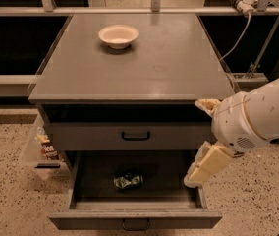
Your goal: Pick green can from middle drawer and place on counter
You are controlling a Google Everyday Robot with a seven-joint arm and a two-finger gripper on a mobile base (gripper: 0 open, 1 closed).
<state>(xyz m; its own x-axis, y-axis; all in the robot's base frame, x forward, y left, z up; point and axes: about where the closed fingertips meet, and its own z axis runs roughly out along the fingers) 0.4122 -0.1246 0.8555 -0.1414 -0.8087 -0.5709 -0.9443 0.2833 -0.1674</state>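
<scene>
Speckled flooring surrounds a grey drawer cabinet, with dark shelving and metal rails behind it. Its flat top is the counter, and a cream bowl sits there near the back edge, left of centre. Below the front edge a closed drawer shows a black bar handle. Under it the middle drawer is pulled out towards the camera. The green can lies on its side on the dark drawer floor, about midway between the side walls, and no lettering can be read on it. The gripper hangs off the cabinet's front right corner, above the drawer's right wall. Its two cream fingers are spread wide and hold nothing, well clear of the can. Left of the cabinet a clear bin holds snack packets with unreadable labels. A white cable hangs at the back right.
</scene>
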